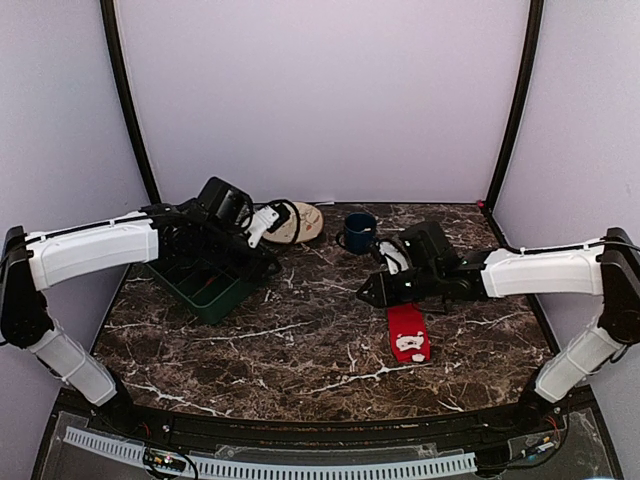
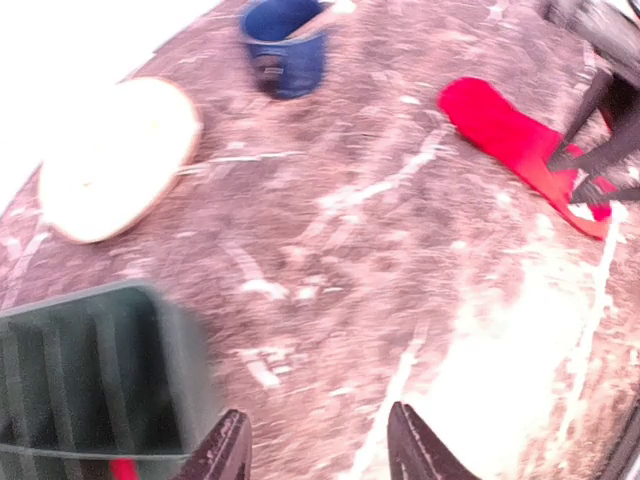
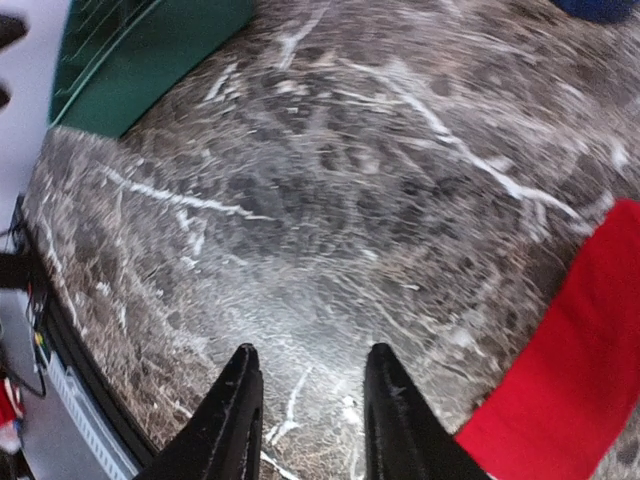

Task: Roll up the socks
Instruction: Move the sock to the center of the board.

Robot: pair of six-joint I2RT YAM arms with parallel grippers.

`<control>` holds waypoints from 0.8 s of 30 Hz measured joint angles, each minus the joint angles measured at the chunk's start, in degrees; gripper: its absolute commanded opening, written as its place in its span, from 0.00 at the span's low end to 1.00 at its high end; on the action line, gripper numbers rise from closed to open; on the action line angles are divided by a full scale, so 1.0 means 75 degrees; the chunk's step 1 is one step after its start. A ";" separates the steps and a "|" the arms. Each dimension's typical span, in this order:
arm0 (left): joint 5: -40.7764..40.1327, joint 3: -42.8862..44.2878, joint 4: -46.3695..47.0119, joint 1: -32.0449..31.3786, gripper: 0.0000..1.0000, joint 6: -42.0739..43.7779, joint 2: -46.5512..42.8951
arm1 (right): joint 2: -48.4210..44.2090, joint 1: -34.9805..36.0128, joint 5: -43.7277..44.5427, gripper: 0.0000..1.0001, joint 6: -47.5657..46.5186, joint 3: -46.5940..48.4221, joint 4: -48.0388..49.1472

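Dark marble table [image 1: 300, 350] with white veins and plain lavender walls [image 1: 320, 100] around it, nothing fancy. The socks [image 1: 408, 333] lie flat on the right half of the table. I only see one red strip with a white patterned patch at the near end, so I honestly can't tell if both are stacked there.

My right gripper [image 3: 310, 420] hangs low over bare marble just left of that red strip. Its fingers are partly apart with nothing between them, and the red fabric sits off to the side, not in the gap.

My left gripper [image 2: 315, 450] is way over on the other side, above the table next to the green tray [image 1: 205, 290]. Its jaws are also spread partway and holding nothing.

From that wrist I can see a tan round thing [image 1: 300, 222] and a blue mug [image 1: 358, 232] near the back wall, both well apart from the socks. That view is pretty blurry though.
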 measured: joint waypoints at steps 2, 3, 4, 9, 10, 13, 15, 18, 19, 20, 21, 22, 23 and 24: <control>0.0204 -0.0306 0.0364 -0.0230 0.45 -0.0134 0.0041 | -0.0256 0.0000 0.0583 0.16 0.0181 -0.0111 -0.0399; 0.0341 -0.0498 0.0600 -0.0373 0.45 -0.0210 0.0067 | -0.0329 0.0000 0.0810 0.13 0.0210 -0.0172 -0.0560; 0.0452 -0.0673 0.0836 -0.0513 0.45 -0.0271 0.0087 | -0.0396 0.0000 0.0956 0.11 0.0358 -0.0286 -0.0723; 0.0877 -0.1093 0.1830 -0.1119 0.44 -0.0411 0.0388 | -0.0717 0.0047 0.1527 0.03 0.0898 -0.0933 -0.1495; 0.0968 -0.1096 0.1996 -0.1230 0.44 -0.0411 0.0495 | -0.0787 0.0082 0.1609 0.02 0.1005 -0.1023 -0.1623; 0.1376 -0.1096 0.2518 -0.1524 0.44 -0.0382 0.0866 | -0.0947 0.0175 0.1833 0.00 0.1294 -0.1154 -0.1941; 0.1670 -0.1096 0.2853 -0.1696 0.44 -0.0347 0.1099 | -0.0950 0.0201 0.1979 0.00 0.1428 -0.1160 -0.2005; 0.2162 -0.1096 0.3459 -0.1944 0.44 -0.0329 0.1463 | -0.0909 0.0204 0.2238 0.00 0.1562 -0.1157 -0.2014; 0.2308 -0.1096 0.3675 -0.2022 0.44 -0.0332 0.1591 | -0.0863 0.0201 0.2355 0.00 0.1591 -0.1151 -0.2011; 0.2442 -0.1096 0.3893 -0.2098 0.43 -0.0347 0.1716 | -0.0813 0.0195 0.2422 0.00 0.1606 -0.1151 -0.2008; 0.2553 -0.1096 0.4065 -0.2162 0.43 -0.0364 0.1836 | -0.0737 0.0178 0.2500 0.00 0.1614 -0.1142 -0.2017; 0.2640 -0.1093 0.4232 -0.2226 0.43 -0.0399 0.1953 | -0.0664 0.0154 0.2538 0.00 0.1629 -0.1131 -0.2022; 0.2731 -0.1093 0.4401 -0.2279 0.43 -0.0455 0.2075 | -0.0586 0.0146 0.2565 0.00 0.1632 -0.1119 -0.2028; 0.2818 -0.1093 0.4599 -0.2334 0.43 -0.0519 0.2224 | -0.0510 0.0134 0.2588 0.00 0.1641 -0.1113 -0.2025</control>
